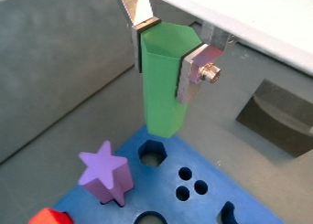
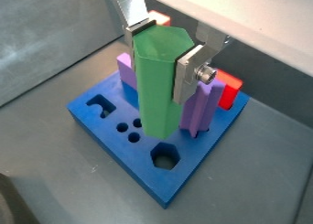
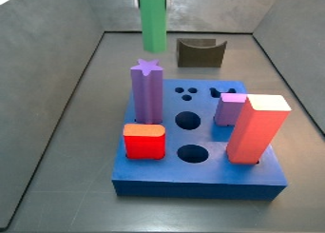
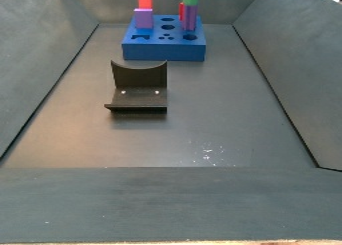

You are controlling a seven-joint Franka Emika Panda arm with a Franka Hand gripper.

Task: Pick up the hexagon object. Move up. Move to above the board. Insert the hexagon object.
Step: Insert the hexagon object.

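Note:
My gripper (image 1: 169,52) is shut on the hexagon object (image 1: 163,90), a tall green prism held upright near its top between the silver fingers, as both wrist views show (image 2: 167,49). The rod (image 2: 156,109) hangs above the blue board (image 2: 104,127). Its lower end is near the board's edge, close to the hexagonal hole (image 1: 150,154), which also shows in a wrist view (image 2: 166,156). In a side view the rod (image 3: 152,18) hangs high above the board's far side (image 3: 191,175); the gripper itself is out of frame there.
A purple star-topped column (image 3: 147,89), a lilac block (image 3: 230,108), a tall red block (image 3: 260,127) and a short red block (image 3: 143,140) stand in the board. The dark fixture (image 3: 200,52) stands beyond it on the floor (image 4: 138,87). Grey walls enclose the bin.

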